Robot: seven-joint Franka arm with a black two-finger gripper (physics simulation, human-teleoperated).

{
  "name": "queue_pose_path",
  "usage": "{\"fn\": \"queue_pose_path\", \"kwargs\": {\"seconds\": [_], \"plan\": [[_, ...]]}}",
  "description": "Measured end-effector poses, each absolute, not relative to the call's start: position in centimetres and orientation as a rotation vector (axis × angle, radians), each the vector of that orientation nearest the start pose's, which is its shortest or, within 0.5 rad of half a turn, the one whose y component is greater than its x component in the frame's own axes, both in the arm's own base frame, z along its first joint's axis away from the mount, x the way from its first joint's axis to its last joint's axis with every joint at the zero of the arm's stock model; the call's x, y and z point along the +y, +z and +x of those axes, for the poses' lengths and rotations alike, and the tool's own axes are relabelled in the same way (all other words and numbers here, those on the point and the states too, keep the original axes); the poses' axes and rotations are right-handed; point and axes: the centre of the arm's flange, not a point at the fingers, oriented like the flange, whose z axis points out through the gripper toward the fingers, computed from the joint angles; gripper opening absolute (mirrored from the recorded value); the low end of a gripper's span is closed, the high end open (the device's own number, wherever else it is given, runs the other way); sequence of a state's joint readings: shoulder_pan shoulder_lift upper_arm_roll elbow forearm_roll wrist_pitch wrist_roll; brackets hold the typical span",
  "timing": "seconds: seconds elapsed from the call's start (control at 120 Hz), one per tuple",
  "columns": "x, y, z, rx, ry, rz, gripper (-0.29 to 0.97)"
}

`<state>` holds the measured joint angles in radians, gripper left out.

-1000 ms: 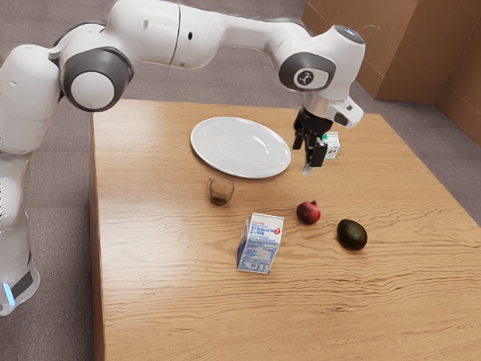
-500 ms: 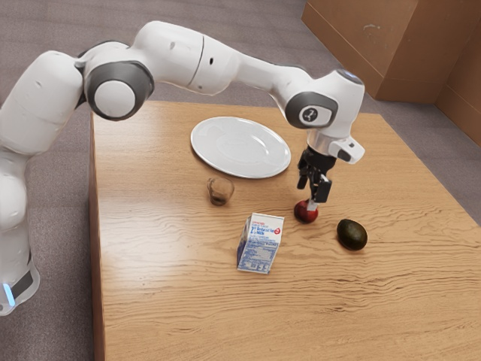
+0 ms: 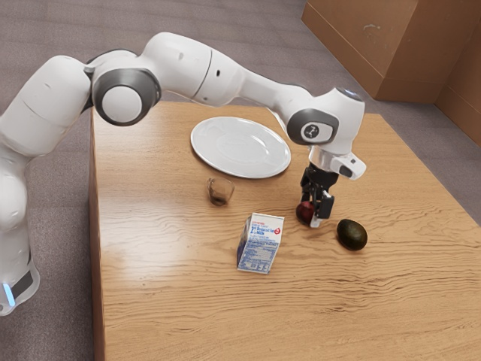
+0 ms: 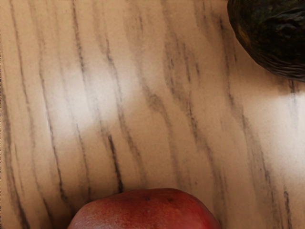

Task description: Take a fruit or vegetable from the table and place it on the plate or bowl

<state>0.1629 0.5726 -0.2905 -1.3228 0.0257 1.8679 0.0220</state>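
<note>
Two fruits lie close together on the pale wooden surface (image 3: pixel 188 301): a small red round fruit (image 3: pixel 304 213) and a dark green oval avocado (image 3: pixel 352 235). The avocado sits near the red fruit, toward the exterior view's right, and the two are apart. The black two-finger claw (image 3: pixel 313 216) hangs straight down from the white arm and is right at the red fruit, covering the fruit's side toward the exterior view's right. Whether the claw is open or closed on the fruit cannot be told.

In the wrist view the red fruit (image 4: pixel 143 210) sits directly under the hand, with bare wood grain (image 4: pixel 119 105) beyond it and the avocado's rough dark skin (image 4: pixel 271 33) at one corner.

The round white plate (image 3: pixel 240 147) lies flat farther back on the surface, well apart from the red fruit, with nothing on it. Between plate and fruit, toward the exterior view's left, stands a small brownish glass cup (image 3: pixel 220 191). A white and blue milk carton (image 3: pixel 260 243) stands upright nearer the front edge, just beside the red fruit on the exterior view's left and not touching it. Brown boxes (image 3: pixel 406 45) stand on the grey floor (image 3: pixel 60 22) behind the surface.
</note>
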Motion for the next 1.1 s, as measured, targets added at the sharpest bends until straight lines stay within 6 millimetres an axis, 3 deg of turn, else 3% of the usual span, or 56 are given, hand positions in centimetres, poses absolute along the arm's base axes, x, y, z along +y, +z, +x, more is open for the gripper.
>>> {"fn": "queue_pose_path", "kwargs": {"seconds": [0.208, 0.4, 0.55, 0.692, 0.775, 0.95, 1.1], "plan": [[-4.6, 41.3, 71.4, 0.184, 0.01, -3.265, 0.4], [-4.6, 42.1, 71.3, 0.181, -0.012, -3.25, 0.38], [-3.6, 46.7, 70.3, 0.163, -0.079, -3.21, 0.39], [1.0, 52.5, 68.3, 0.069, -0.129, -3.158, 0.39], [4.1, 54.4, 67.1, 0.005, -0.116, -3.133, 0.39], [12.4, 54.7, 65.2, -0.157, -0.048, -3.121, 0.35], [19.0, 53.2, 64.0, -0.266, 0.008, -3.144, 0.38]]}}
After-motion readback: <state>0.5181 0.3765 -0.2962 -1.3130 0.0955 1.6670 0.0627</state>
